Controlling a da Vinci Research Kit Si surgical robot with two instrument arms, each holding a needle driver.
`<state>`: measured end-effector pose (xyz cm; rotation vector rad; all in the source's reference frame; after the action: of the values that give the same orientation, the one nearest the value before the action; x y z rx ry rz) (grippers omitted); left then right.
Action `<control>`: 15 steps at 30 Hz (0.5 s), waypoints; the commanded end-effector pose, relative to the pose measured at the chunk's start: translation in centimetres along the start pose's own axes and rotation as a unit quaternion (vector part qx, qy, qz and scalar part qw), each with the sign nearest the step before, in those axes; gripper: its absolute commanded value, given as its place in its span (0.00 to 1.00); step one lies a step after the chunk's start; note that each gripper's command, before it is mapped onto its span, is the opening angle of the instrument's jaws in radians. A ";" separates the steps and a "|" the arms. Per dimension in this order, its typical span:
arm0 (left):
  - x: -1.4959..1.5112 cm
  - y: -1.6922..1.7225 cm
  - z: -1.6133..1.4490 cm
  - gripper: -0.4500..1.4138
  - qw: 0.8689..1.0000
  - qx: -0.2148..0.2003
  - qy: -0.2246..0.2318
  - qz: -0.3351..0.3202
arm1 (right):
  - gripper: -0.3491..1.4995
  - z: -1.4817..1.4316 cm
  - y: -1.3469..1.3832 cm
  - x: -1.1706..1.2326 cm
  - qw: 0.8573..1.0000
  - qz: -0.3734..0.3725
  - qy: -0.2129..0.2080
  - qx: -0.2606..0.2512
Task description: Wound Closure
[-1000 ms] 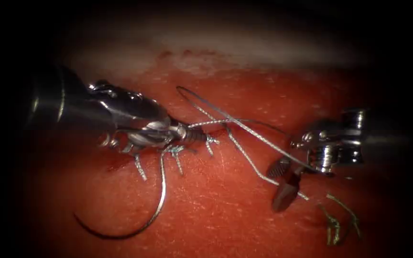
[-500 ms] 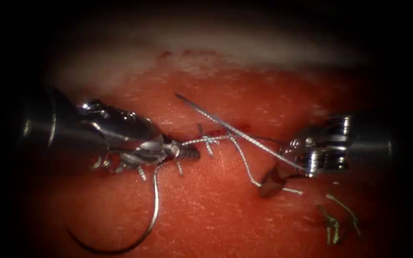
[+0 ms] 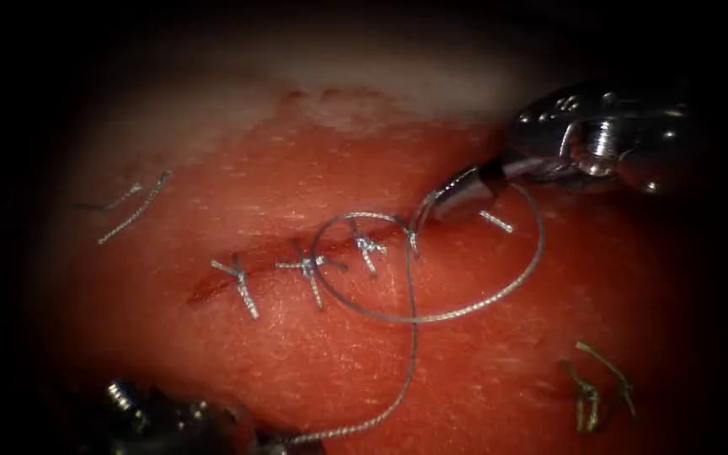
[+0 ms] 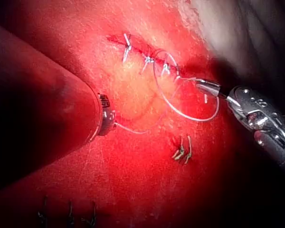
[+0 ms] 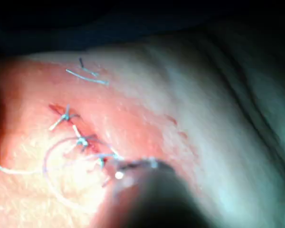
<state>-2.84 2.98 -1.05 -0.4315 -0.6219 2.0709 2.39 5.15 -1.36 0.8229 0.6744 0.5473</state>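
right tool (image 3: pixel 457 195) sits at the right end of the cut (image 3: pixel 297 253), near the pale far edge of the tissue (image 3: pixel 465 379), jaws closed on the thread (image 3: pixel 465 310) just right of the last stitch. from there the thread runs in a wide loop lying on the tissue right of and below the cut, crosses itself close to the third stitch, then drops as a single strand to the near edge, where it meets the left tool (image 3: pixel 275 442). left tool is mostly in shadow at the near left corner of the tissue; thread ends at its tip, but can't tell whether its jaws are open or closed or whether it's actually gripping. in the left wrist view the strand reaches the left tool (image 4: pixel 107 121) tip and the loop (image 4: pixel 190 102) lies beside the right tool (image 4: pixel 209 88). three tied stitches (image 3: pixel 305 270) cross the cut, short tails sticking out. cut ends of thread (image 3: pixel 128 211) lie on the tissue well left of the cut, another clump of cut ends (image 3: pixel 596 388) toward the near right corner. can't locate the needle.
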 end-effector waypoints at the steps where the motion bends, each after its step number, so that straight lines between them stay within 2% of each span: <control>1: -0.07 0.07 0.08 0.05 1.000 -0.002 -0.002 0.003 | 0.00 0.10 0.04 -0.01 1.000 -0.002 -0.001 0.003; 9: -0.41 0.19 -0.18 0.05 1.000 -0.005 -0.010 0.014 | 0.00 0.04 -0.04 -0.25 1.000 -0.011 -0.009 0.015; 15: -0.74 0.31 -0.36 0.05 1.000 -0.007 -0.016 0.023 | 0.00 -0.07 -0.06 -0.40 1.000 -0.012 0.020 0.010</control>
<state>-2.38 2.33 -1.58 -0.4238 -0.6481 2.1288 2.02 4.91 -1.38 0.8214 0.7407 0.5474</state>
